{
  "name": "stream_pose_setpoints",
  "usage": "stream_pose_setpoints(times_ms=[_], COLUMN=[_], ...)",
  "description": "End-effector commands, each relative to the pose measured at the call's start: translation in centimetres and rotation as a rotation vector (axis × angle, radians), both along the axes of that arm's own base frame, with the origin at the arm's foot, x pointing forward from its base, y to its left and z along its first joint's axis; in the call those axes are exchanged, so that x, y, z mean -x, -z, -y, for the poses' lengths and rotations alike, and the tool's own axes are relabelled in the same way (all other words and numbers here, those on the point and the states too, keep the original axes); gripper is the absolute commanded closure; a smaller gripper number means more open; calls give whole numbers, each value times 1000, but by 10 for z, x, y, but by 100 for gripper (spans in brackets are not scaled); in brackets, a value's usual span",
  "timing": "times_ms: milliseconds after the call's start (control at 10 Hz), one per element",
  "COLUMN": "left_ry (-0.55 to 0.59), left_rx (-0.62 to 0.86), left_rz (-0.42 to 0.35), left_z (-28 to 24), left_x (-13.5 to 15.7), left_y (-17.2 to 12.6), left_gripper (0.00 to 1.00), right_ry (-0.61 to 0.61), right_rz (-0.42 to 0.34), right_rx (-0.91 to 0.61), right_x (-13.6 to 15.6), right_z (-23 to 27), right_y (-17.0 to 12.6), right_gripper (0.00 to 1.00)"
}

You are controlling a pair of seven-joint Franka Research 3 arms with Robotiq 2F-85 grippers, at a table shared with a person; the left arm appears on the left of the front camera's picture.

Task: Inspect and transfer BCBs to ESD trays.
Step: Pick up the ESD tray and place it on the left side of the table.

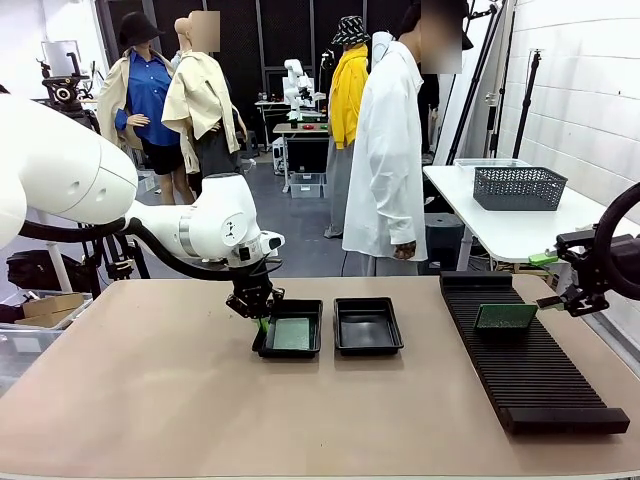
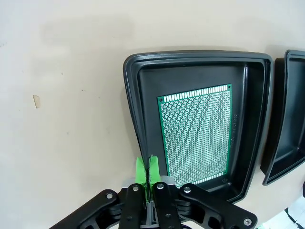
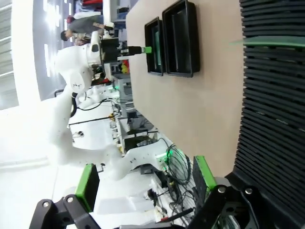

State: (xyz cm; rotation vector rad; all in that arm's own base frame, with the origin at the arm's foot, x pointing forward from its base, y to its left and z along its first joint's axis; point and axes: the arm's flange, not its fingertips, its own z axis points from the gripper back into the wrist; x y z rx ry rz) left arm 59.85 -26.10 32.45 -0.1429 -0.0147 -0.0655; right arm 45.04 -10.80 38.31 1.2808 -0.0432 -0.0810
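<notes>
Nearest me the tan tabletop (image 1: 150, 400) lies bare. On my right, the long black ribbed rack (image 1: 530, 370) runs from its near end toward the far edge.

Further in, near the middle, my left fingers (image 1: 258, 308) point down at the left rim of the left black tray (image 1: 262, 348). Through my left wrist I see them clenched, green pads (image 2: 141, 169) closed on the tray's rim between them. They grip that rim (image 2: 131, 86), one pad on each side. A green board (image 2: 196, 136), dotted with rows of holes, lies flat on the tray floor with its edges roughly in line with the walls. The right black tray (image 1: 368, 325) sits just beside the first, a narrow strip of tabletop between them.

Further on, a second green board (image 1: 505, 316) stands on edge in the slots at the far part of the rack. My right fingers (image 1: 543, 258) hang near its right end, apart from it. They are released and spread wide, grasping nothing. Through my right wrist the two green pads (image 3: 200, 174) stand well apart, the rack (image 3: 271, 119) runs along one side, and that board (image 3: 271, 42) is farther up it.

At the far edge a person in a long white coat (image 1: 385, 150) stands side-on, facing to my right. Behind, to my right, a grey mesh basket (image 1: 520, 187) rests on a white table (image 1: 470, 215).
</notes>
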Motion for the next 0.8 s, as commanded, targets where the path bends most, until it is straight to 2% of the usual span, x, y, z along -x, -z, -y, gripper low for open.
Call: stream_pose_setpoints(times_ms=[0,300,400,700], left_ry=[-6,0,-4,3], left_rx=[-5,0,-12,-10], left_rz=[18,0,-10,-31], left_z=[0,0,-5,-31], left_x=[0,0,0,4], left_y=[0,0,-1,-9], left_gripper=[100,100,100,100], right_ry=[18,69,26,26], right_rz=[7,-30,-7,-7], right_rx=[-50,-44,-43,-43], right_x=[-11,-21,-12,-12], right_z=[1,-6,0,0], right_y=[2,5,7,7], right_gripper=[0,0,0,0])
